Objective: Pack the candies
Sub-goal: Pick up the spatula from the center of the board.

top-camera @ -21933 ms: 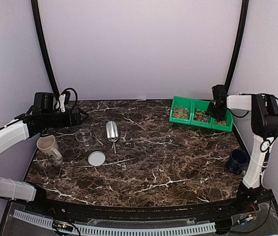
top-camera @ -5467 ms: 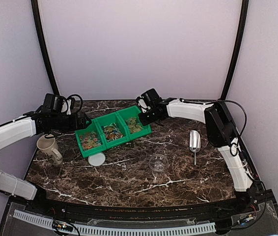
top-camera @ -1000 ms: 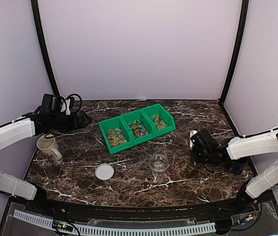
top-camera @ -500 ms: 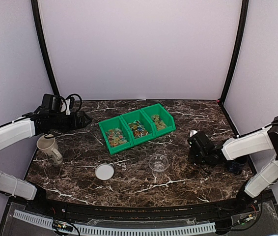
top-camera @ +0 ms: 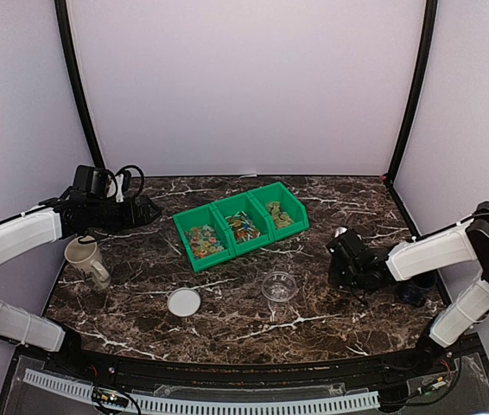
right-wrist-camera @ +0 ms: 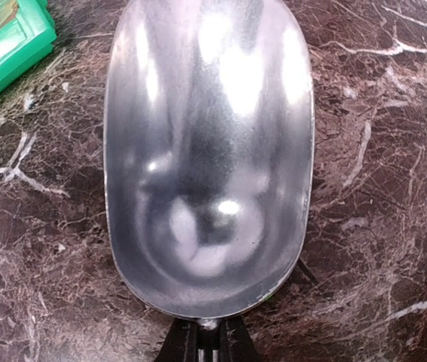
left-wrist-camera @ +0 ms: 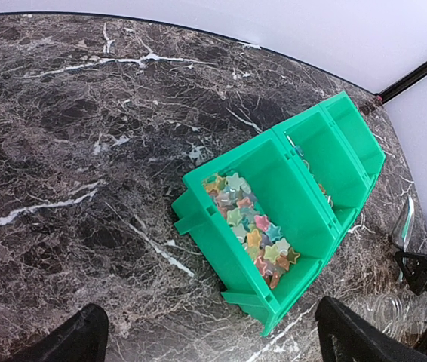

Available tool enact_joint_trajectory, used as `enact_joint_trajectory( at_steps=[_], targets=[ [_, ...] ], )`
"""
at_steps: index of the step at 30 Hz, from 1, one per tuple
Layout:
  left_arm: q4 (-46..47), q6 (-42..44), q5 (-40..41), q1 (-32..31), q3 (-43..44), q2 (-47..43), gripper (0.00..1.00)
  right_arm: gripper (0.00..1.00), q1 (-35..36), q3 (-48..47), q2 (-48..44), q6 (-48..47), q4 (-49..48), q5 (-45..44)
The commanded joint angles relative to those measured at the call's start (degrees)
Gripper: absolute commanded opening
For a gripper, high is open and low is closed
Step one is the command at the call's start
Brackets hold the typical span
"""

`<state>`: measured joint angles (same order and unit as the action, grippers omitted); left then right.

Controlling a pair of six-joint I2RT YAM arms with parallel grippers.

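Right wrist view alone shows right fingers (right-wrist-camera: 188,348) clamping the scoop (right-wrist-camera: 206,158); left fingers (left-wrist-camera: 69,343) spread wide.

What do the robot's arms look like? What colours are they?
Both the left arm and right arm have smooth white tube-shaped covers with chunky black joints between them. The ends with the jaws are black. A thin black cable loops by the left arm's wrist.

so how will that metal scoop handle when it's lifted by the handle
The metal scoop looks like thin polished metal: probably rigid and fairly light. Its glossy finish suggests the narrow handle could twist in the right gripper, shut on its end. The rounded bowl may rock sideways if set on the table.
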<state>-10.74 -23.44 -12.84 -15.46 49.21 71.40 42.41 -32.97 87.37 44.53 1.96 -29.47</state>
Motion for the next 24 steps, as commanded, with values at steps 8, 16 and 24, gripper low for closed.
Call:
enact_joint_trajectory(
  at_steps=[8, 16, 24],
  targets=[
    [3.2, -0.4, -8.5, 0.5, -0.7, 0.3, 0.96, 0.00, 4.1, -11.1, -0.1, -16.5, 2.5, -5.8],
    [5.4, -0.8, -15.9, 0.5, -1.0, 1.6, 0.95, 0.00, 4.4, -16.3, -4.6, -37.2, -1.9, 5.6],
    [7.5, -1.8, -21.9, 0.4, -1.2, 2.9, 0.93, 0.00, 8.4, -26.9, 0.5, -52.5, 2.6, 11.1]
  ],
)
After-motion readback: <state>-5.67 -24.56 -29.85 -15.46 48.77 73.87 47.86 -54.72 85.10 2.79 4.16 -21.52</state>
